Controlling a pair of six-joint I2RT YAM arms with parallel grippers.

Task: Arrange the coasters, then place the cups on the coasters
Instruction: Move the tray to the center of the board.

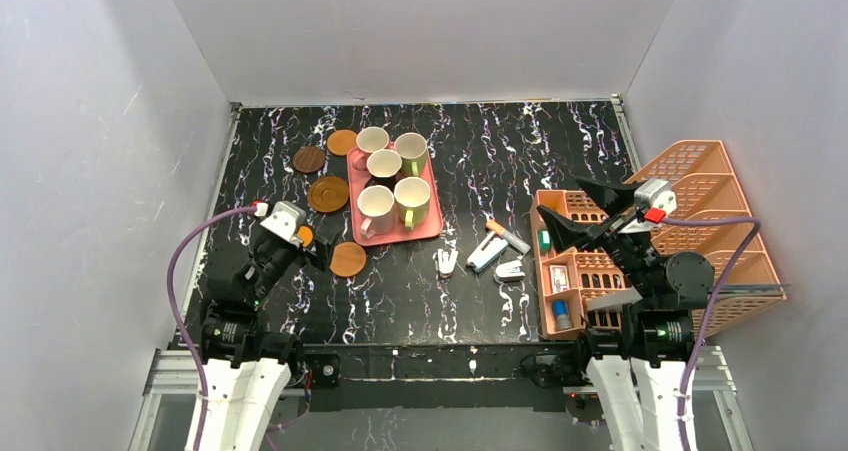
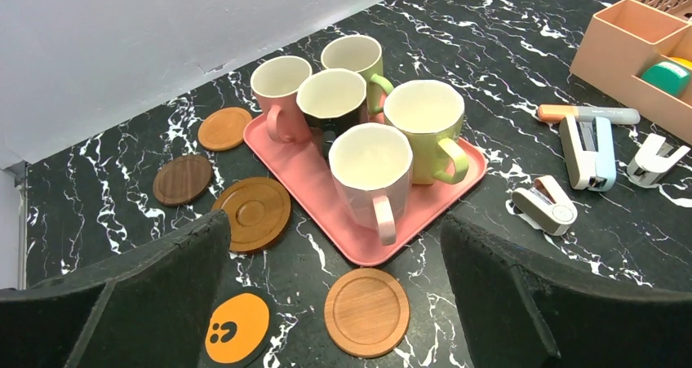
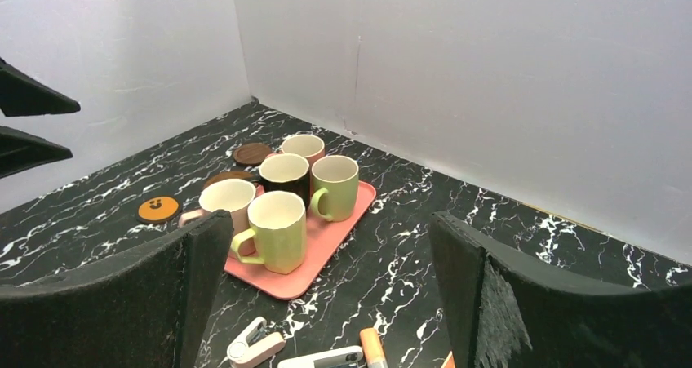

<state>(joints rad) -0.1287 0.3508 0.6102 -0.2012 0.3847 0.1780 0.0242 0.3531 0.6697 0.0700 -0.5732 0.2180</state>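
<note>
Left gripper (image 2: 334,221) and right gripper (image 3: 330,221) gape empty; five coasters (image 2: 367,311) beside five cups (image 2: 371,160) on tray (image 2: 295,170).

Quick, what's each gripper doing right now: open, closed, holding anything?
Left gripper: open, holding nothing.
Right gripper: open, holding nothing.

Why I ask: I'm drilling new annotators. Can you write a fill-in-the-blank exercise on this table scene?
1. All five cups stand together on a pink ____.
2. ____ coasters lie flat on the table, none with a cup on it.
3. The left end effector and the right end effector both hold nothing, their jaws ____.

Missing words: tray; five; open.
</note>
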